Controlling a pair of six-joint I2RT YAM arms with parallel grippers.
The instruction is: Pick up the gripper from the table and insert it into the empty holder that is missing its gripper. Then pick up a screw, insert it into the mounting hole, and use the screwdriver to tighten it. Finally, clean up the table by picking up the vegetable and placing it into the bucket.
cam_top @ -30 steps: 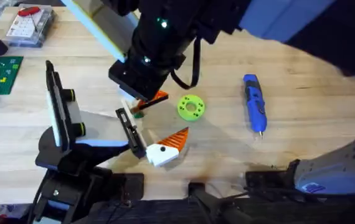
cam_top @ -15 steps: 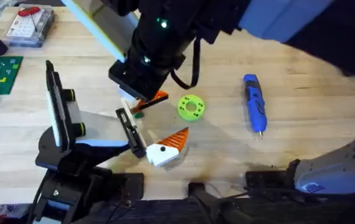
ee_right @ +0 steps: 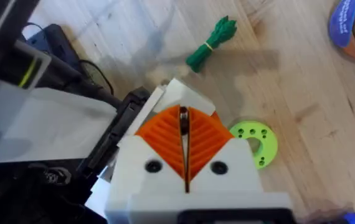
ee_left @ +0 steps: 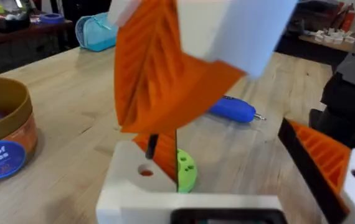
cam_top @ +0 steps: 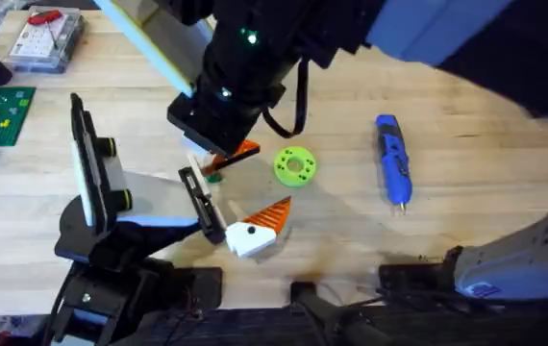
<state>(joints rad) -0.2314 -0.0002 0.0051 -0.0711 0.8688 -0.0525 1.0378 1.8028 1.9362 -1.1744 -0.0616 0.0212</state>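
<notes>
Step in hand, as we judge it: seating the screw. The right tool (ee_right: 184, 117) has its orange pads pressed together on a thin dark piece, which we take for the screw (ee_right: 183, 121). In the left wrist view it hangs just above the mounting hole (ee_left: 145, 171) in the white block of the gripper (ee_left: 134, 190), which appears already seated at the far end of the holder (cam_top: 202, 204). The left tool (ee_left: 227, 146) has its fingers well apart and grips nothing. The next move calls for a straight descent into the hole, then a release and a reach for the screwdriver (cam_top: 393, 160) – the vegetable (ee_right: 212, 40) lies untouched on the table (cam_top: 485, 221)
</notes>
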